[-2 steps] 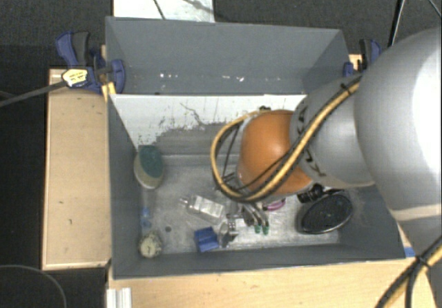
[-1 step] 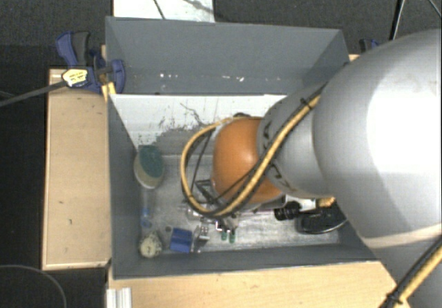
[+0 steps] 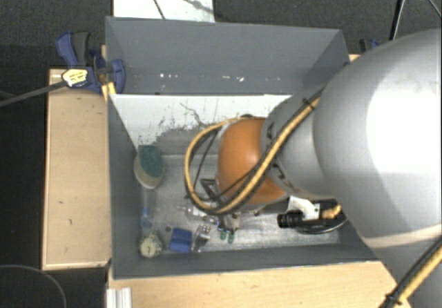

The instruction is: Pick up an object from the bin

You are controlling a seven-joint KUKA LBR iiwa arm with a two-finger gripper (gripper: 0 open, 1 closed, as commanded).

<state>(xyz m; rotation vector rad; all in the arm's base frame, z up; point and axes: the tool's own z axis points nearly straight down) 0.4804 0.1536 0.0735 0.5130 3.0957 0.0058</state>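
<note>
Grey metal bin (image 3: 221,58) seen from above, with the arm (image 3: 387,148) reaching in from the right. The orange cover (image 3: 238,155) at the wrist and a loop of cables (image 3: 190,161) hide most of the tool. The hand (image 3: 219,227) sits low over the bin floor, near the middle of the front wall. Whether it is released, clenched or grasping something cannot be told, since the wrist stands in front of it.

Nearest thing: a small blue block (image 3: 181,239), lying on the floor just to the left of the hand and close to the front wall (contact between the two cannot be judged). Further left, in the front left corner, lies a pale round thing (image 3: 148,248). Above it, along the left wall, is a clear bluish piece (image 3: 146,217), and beyond that a round teal-topped piece (image 3: 148,165), well apart from the hand.

To the right of the hand, under the arm, is a black cylindrical piece (image 3: 298,219) with a white part beside it. It cannot be told whether this belongs to the robot or to the bin's contents.
</note>
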